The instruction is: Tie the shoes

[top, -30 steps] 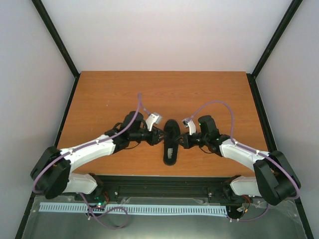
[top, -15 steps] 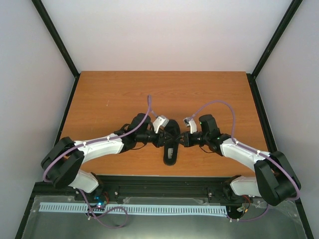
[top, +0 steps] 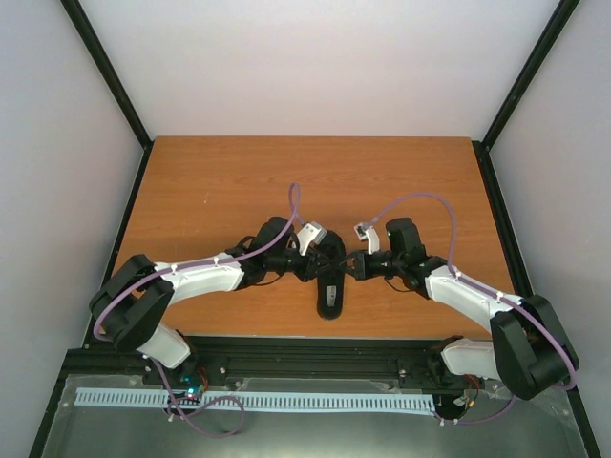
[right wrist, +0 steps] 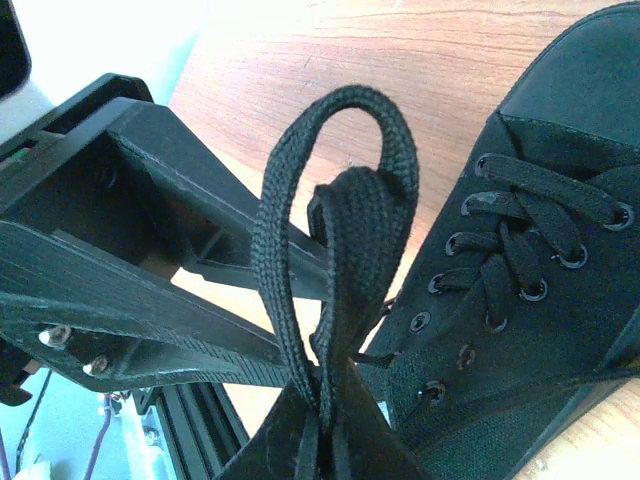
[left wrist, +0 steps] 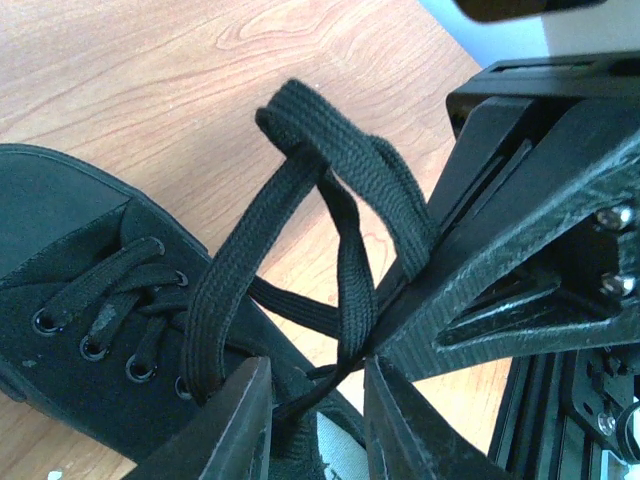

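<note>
Shoe (right wrist: 560, 300): black canvas cloth, matt, fine weave. Laces (left wrist: 340, 190): flat woven black cloth, coarse ribbed braid, matt. Eyelets (left wrist: 45, 322), 8 o'clock in left wrist view: dark rings, glossy rims. Tabletop (left wrist: 150, 60): orange-brown wood grain, smooth, low sheen. Left gripper (left wrist: 315, 400) fingers (left wrist: 235, 425): black plastic, matt, fine layer lines. Right gripper (left wrist: 375, 348): same black plastic, rough grainy face. Screws (left wrist: 612, 215) at 3 o'clock: bright metal, shiny. Arm shells (top: 200, 279): white plastic, smooth, slight gloss. Cables (top: 296, 196): purple, smooth sheath.
</note>
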`<state>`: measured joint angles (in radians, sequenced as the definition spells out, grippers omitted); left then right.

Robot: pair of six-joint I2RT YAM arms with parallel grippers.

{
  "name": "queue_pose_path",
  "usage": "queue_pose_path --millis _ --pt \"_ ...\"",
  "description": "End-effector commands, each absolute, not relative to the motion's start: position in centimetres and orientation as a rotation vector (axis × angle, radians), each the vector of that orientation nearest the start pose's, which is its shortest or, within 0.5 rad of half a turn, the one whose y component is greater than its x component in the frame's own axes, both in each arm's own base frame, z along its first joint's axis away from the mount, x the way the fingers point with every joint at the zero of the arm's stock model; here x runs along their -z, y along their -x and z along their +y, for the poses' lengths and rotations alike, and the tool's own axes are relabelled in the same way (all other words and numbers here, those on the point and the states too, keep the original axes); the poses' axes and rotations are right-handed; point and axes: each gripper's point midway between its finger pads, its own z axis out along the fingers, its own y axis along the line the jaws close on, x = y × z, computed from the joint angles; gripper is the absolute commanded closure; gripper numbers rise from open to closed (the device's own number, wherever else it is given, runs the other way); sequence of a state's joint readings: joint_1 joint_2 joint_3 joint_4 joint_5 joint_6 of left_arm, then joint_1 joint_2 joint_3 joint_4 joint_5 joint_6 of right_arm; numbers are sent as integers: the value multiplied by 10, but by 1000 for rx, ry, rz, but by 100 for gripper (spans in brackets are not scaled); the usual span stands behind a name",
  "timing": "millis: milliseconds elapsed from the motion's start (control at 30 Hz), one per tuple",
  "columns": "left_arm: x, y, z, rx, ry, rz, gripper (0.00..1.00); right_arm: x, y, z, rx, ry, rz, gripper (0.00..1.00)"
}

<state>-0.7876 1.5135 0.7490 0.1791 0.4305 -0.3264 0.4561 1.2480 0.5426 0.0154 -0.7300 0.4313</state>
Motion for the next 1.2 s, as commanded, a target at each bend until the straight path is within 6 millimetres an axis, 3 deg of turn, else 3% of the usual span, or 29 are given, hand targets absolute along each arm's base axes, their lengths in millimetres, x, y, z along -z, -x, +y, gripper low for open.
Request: queue_pose_path --millis 0,700,800,967,1167 --pt "-134 -245 -357 1094 -858 2100 71 -134 -232 243 -1329 465 2284 97" --pt "-134 -237 -373 1187 -976 2063 71 -132 -235 240 -1340 439 2297 97" --pt "-134 -236 -374 1197 -974 2064 77 -130 -236 240 -1334 432 2303 97" --pt "-133 -236 -371 1196 -941 2076 98 -126 -237 239 -1330 423 2317 97" --pt "-151 -241 -360 1192 -802 2058 99 -121 -237 238 -1312 436 2336 97"
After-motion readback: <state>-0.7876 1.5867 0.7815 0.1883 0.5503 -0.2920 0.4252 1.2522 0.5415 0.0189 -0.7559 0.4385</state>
